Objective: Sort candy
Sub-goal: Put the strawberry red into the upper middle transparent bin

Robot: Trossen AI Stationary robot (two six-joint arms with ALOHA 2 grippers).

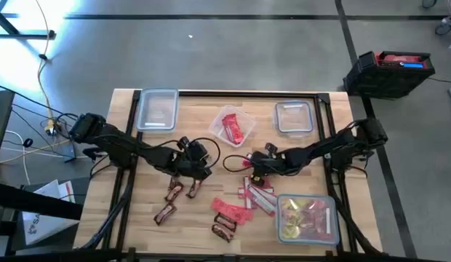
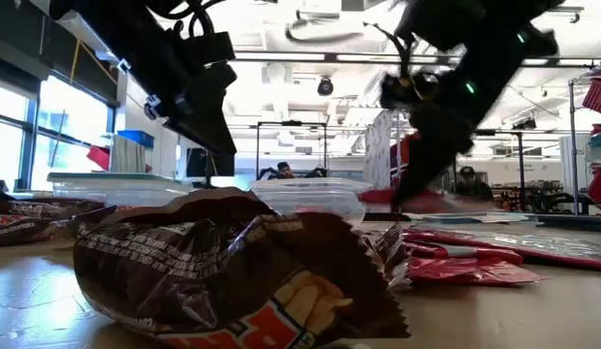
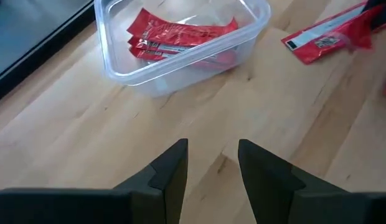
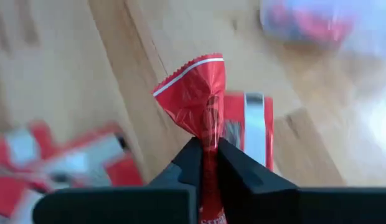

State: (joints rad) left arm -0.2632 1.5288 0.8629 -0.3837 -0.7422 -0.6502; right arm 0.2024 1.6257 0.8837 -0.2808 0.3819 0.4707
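My right gripper point(image 4: 207, 155) is shut on a red candy packet point(image 4: 196, 93) and hovers over the table's middle point(image 1: 253, 169). Below it lies a loose heap of red packets point(image 1: 256, 195). My left gripper point(image 3: 211, 165) stands open over bare wood point(image 1: 198, 161), with nothing between its fingers. Ahead of it is a clear container holding red packets point(image 3: 180, 34), seen at mid-table point(image 1: 233, 125) in the high view. Dark brown mini bars point(image 1: 174, 191) lie flat on the wood near my left gripper, and one fills the low view's foreground point(image 2: 233, 271). My right gripper pinches the red packet between its two fingers, a little behind its crimped end point(image 4: 208, 134). That zigzag end point(image 4: 192, 68) sticks out past the fingertips. The rest of the packet shows between the fingers, and it is clear of the table.
An empty clear container point(image 1: 158, 109) stands at the far left and another point(image 1: 294, 116) at the far right. A container with yellow and pink sweets point(image 1: 307, 218) sits at the near right. More red packets point(image 1: 233, 211) and a brown bar point(image 1: 224, 231) lie near the front edge.
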